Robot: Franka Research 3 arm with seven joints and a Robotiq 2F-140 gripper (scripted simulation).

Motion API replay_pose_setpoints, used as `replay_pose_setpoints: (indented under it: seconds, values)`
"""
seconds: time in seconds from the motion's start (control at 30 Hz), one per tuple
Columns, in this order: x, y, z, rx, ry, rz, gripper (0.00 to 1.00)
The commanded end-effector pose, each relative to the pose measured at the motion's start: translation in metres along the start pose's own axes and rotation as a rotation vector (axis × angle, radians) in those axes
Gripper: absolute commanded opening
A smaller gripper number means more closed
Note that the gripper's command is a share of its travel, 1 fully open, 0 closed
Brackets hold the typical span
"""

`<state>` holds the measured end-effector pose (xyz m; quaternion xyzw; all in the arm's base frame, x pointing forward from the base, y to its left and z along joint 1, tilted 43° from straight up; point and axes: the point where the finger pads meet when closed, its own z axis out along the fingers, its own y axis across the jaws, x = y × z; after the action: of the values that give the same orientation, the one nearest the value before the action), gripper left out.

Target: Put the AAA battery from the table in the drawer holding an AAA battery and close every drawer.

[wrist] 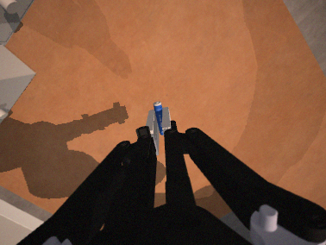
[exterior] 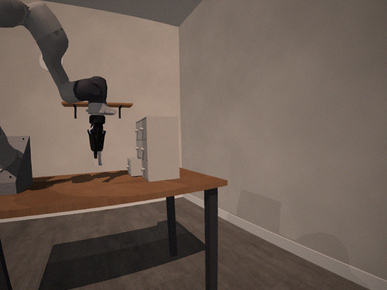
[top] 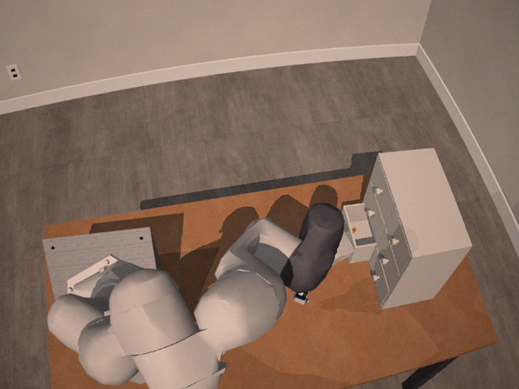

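Observation:
My gripper point(top: 300, 298) point(exterior: 98, 160) point(wrist: 160, 118) points down and is shut on the blue AAA battery point(wrist: 158, 113), which lies across the pale fingertips with its silver end sticking out. The gripper is well above the table, a little in front of the chest and off to the side of the open drawer. The small white chest point(top: 436, 196) point(exterior: 162, 147) stands upright. Its bottom drawer point(top: 361, 255) point(exterior: 134, 167) on the far side is pulled out. A small orange thing point(top: 354, 230) lies inside; I cannot tell surely what it is. The other drawers look pushed in.
The brown table point(top: 313, 345) point(exterior: 123, 188) carries the chest at one end and a grey block point(top: 102, 243) by the arm's base. My arm passes over the table close to the open drawer and hides its knob in the top view. A shelf point(exterior: 120, 104) is on the back wall.

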<state>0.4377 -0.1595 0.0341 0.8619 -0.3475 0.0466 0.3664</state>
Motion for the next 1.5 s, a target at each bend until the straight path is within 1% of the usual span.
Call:
replay_pose_setpoints:
  seconds: [0.0,0.13,0.17,0.3,0.33,0.53,0.57,0.77,0.8,0.83,1.0,1.03,1.07,1.27,1.3,1.43,1.47]
  values:
    - [-0.002,-0.005,-0.001,0.004,0.005,0.175,0.03]
    - [-0.002,-0.005,-0.001,0.004,0.005,0.175,0.03]
    - [-0.005,-0.013,-0.001,0.001,0.001,0.297,0.03]
    - [-0.005,-0.013,-0.001,0.001,0.001,0.297,0.03]
    - [-0.008,-0.022,-0.001,-0.002,-0.003,0.435,0.03]
    - [-0.008,-0.022,-0.001,-0.002,-0.003,0.435,0.03]
    - [-0.011,-0.031,-0.001,-0.006,-0.005,0.582,0.03]
    - [-0.011,-0.031,-0.001,-0.006,-0.005,0.589,0.03]
    - [-0.014,-0.042,-0.001,-0.01,-0.007,0.732,0.03]
    - [-0.014,-0.042,-0.001,-0.01,-0.007,0.757,0.03]
    - [-0.014,-0.042,-0.001,-0.01,-0.007,0.757,0.03]
    - [-0.017,-0.053,-0.001,-0.013,-0.007,0.893,0.03]
    - [-0.017,-0.053,-0.001,-0.012,-0.007,0.921,0.03]
    - [-0.017,-0.053,-0.001,-0.012,-0.007,0.921,0.03]
    - [-0.021,-0.063,-0.001,-0.014,-0.006,1.071,0.03]
    - [-0.021,-0.063,-0.001,-0.014,-0.006,1.082,0.03]
    - [-0.024,-0.073,-0.001,-0.016,-0.005,1.198,0.03]
